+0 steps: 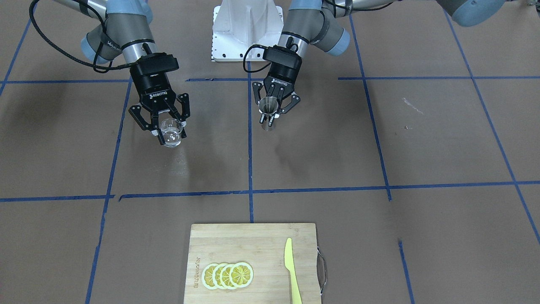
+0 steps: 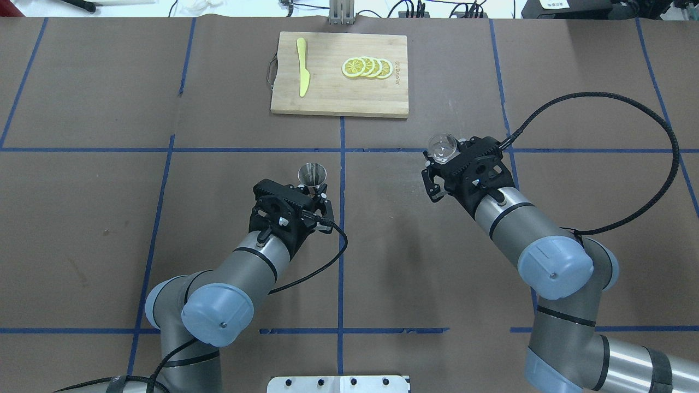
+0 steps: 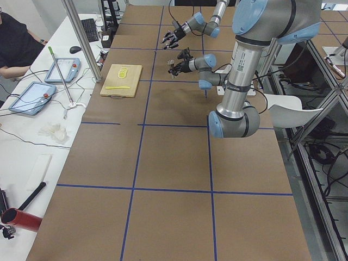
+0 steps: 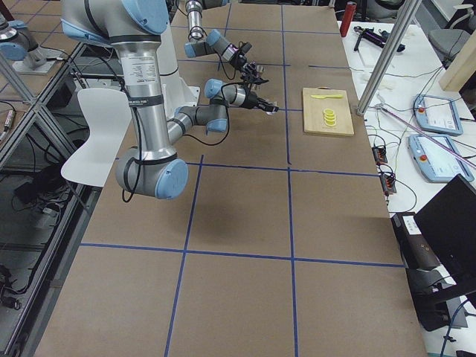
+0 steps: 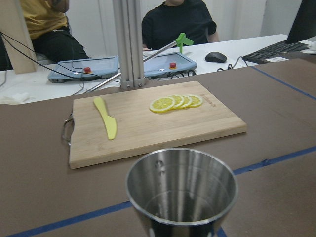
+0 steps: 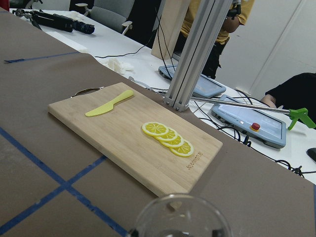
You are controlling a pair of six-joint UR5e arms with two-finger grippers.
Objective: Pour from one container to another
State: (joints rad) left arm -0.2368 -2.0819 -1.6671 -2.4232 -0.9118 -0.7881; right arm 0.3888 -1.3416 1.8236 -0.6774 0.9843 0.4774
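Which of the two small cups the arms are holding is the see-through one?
The glass cup in the right gripper: clear and straight-sided. The jigger in the left gripper is opaque metal, narrow-waisted.

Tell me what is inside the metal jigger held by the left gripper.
The jigger in the left gripper shows only bare shiny metal walls, no visible liquid. Its near rim hides the cone's very bottom.
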